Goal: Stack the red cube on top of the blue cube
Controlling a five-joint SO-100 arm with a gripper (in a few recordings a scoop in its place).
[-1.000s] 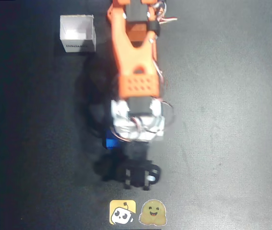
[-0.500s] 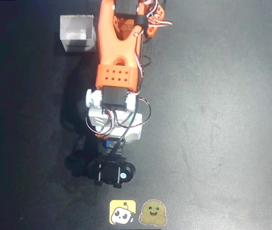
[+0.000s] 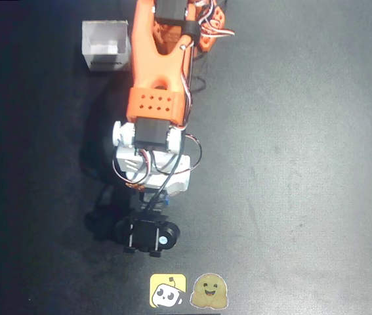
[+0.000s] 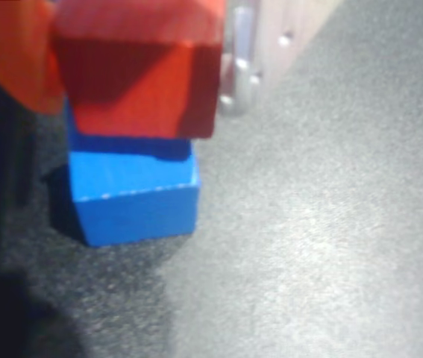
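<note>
The orange arm (image 3: 156, 62) reached down the frame from the top edge in the overhead view, its white wrist (image 3: 153, 172) wrapped in loose wires. The gripper (image 4: 133, 67) (seen close up in the wrist view) was clamped on the red cube (image 4: 140, 82).

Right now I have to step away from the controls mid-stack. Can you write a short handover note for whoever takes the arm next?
Gripper: shut on the red cube, held between an orange finger on the left and a pale finger on the right in the wrist view.
Blue cube: on the dark table, directly beneath the red cube.
Done: red cube picked and brought over the blue one.
Unclear: whether the red cube already rests on the blue cube or hangs just above it.
Left: seat it if needed, open the gripper, lift away.
</note>
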